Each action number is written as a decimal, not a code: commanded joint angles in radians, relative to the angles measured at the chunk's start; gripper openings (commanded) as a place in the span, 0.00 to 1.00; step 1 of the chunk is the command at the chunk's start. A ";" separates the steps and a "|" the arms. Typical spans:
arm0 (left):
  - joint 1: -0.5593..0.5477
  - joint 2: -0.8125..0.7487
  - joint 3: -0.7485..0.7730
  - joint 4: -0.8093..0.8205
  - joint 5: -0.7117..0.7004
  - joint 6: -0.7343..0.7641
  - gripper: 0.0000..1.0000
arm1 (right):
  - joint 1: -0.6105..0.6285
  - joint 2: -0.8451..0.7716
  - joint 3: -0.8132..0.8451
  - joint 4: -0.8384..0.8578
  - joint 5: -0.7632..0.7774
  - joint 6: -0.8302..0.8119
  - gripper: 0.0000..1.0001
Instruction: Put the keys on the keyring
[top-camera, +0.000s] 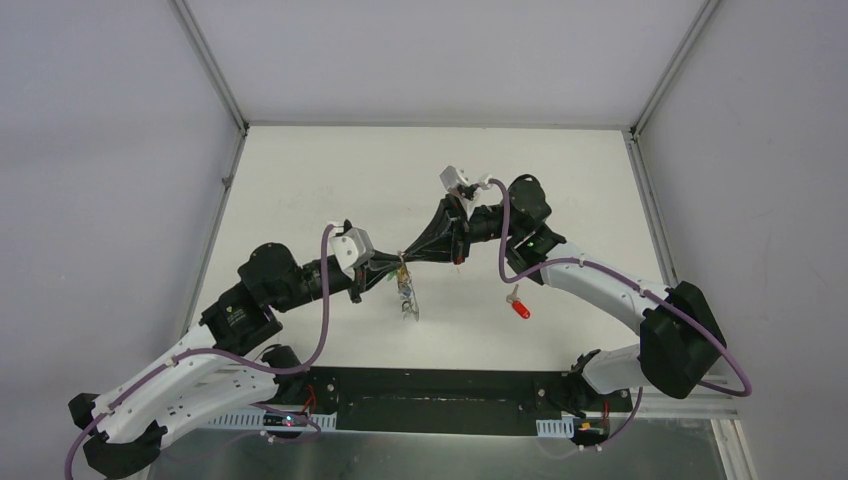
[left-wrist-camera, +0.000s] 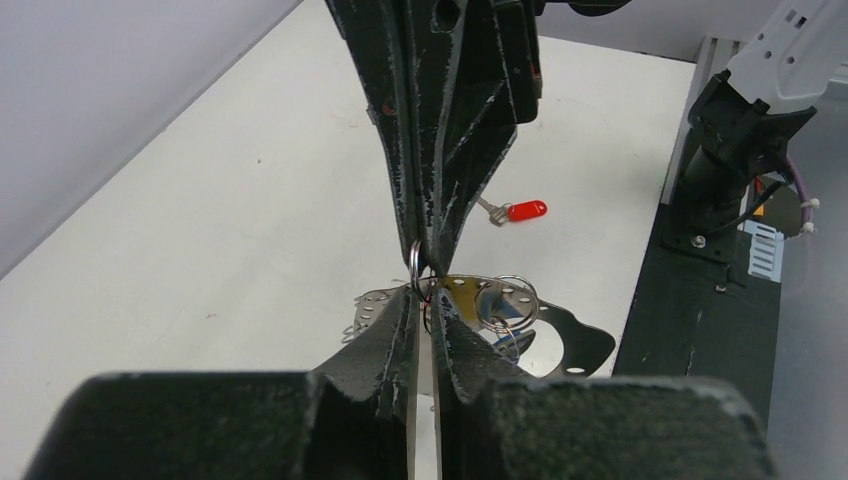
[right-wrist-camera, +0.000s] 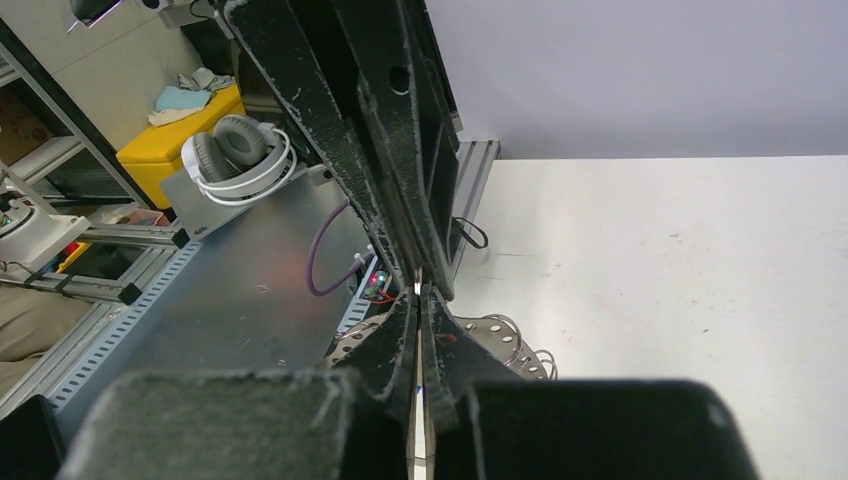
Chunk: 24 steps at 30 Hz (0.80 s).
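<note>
One red key (top-camera: 520, 308) lies loose on the tabletop (top-camera: 300, 180), off to the right, close by the right arm; by the look of it, it is not yet threaded. To its left, near the middle, the other keys (top-camera: 406, 296) hang in a small cluster clear of the tabletop, under the spot where both sets of jaws meet tip to tip. The keyring (left-wrist-camera: 572, 332) shows in the left wrist view as a flat holed band passing behind the tips, with small rings (left-wrist-camera: 512, 298) bunched beside it. Holding it up seems meant to let the keys dangle free and keep the band's edge reachable from both sides. The left jaws are almost closed, only a slit between them, pinching a thin edge of metal that I take for the keyring; exactly which piece it is I find hard to tell. The right jaws, reaching in from the far side, are clenched tight. A split ring (left-wrist-camera: 414, 260) sits right at their tips, though whether it is truly pinched I cannot tell.
</note>
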 joint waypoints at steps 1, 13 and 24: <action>-0.008 -0.004 -0.010 0.056 0.030 0.005 0.00 | -0.001 -0.034 0.002 0.077 -0.007 0.012 0.00; -0.008 -0.036 0.017 -0.003 -0.074 -0.018 0.00 | -0.001 -0.029 -0.002 0.077 0.005 0.021 0.09; -0.008 0.085 0.190 -0.222 -0.132 -0.073 0.00 | -0.001 -0.044 -0.015 0.076 0.050 0.016 0.57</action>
